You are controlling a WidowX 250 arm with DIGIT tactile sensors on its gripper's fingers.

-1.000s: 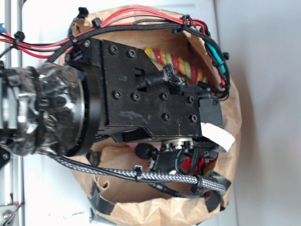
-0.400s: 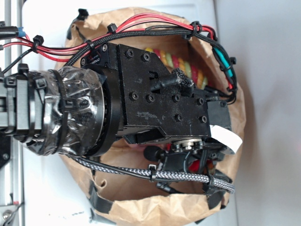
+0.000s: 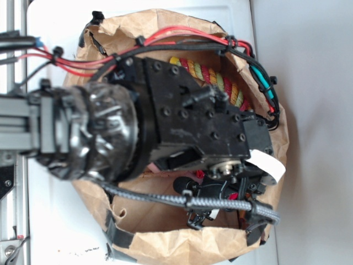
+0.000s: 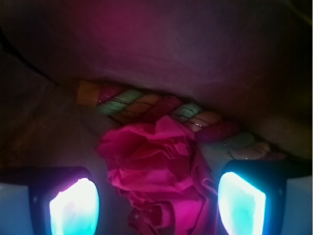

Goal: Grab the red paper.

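Crumpled, rose-like red paper between 2 spread fingers (glowing pads).

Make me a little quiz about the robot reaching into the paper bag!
1. True or false: the gripper is open, one finger on each side of the red paper.
2. What lies just behind the red paper? A) rope toy B) spoon C) cup
3. What holds everything?

Key: 1 true. 2 A. 3 the brown paper bag.
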